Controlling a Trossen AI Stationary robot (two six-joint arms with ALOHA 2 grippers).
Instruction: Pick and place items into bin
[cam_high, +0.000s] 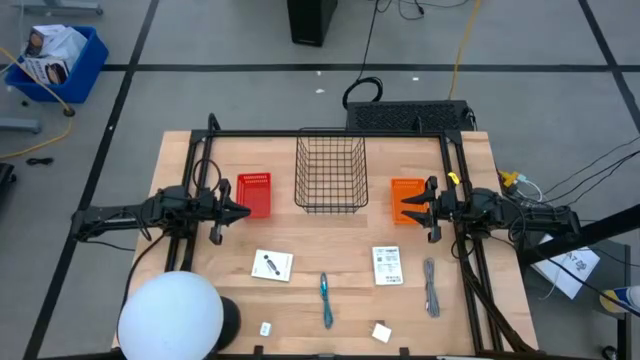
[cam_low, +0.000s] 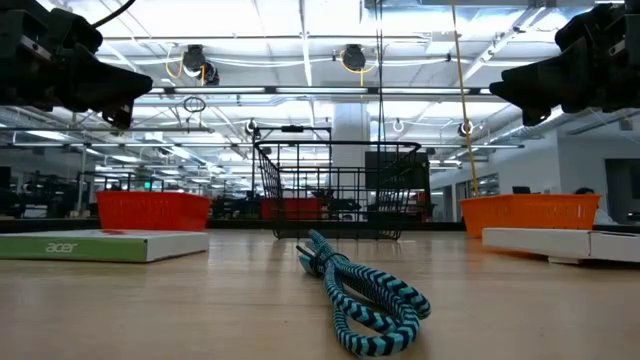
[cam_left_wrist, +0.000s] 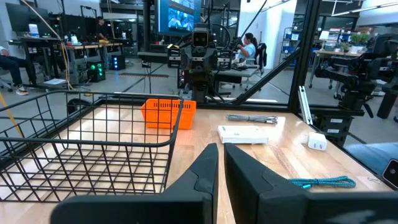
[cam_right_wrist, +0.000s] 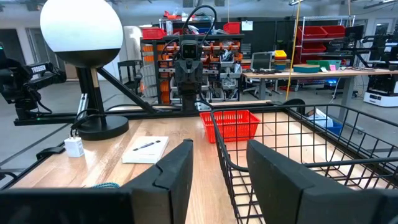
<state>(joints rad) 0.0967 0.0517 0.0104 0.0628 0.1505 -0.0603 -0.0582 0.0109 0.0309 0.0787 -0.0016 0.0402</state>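
Wooden table (cam_high: 210, 290) carries a wire basket (cam_high: 330, 175) at the back, with cards (cam_high: 271, 265), a teal cord (cam_high: 326, 300) and a grey strip (cam_high: 431, 288) spread in front, ready for picking. Both arms wait empty beside the basket: left gripper (cam_high: 243, 208) with fingers nearly together, right gripper (cam_high: 404, 208) partly open.

A: The high camera looks straight down on the whole bench (cam_high: 200, 270); the low one sits at bench height, close in front of the teal cable (cam_low: 365, 300).

B: Yes; each wrist camera faces across the bench; all views share the wire basket (cam_high: 330, 175).
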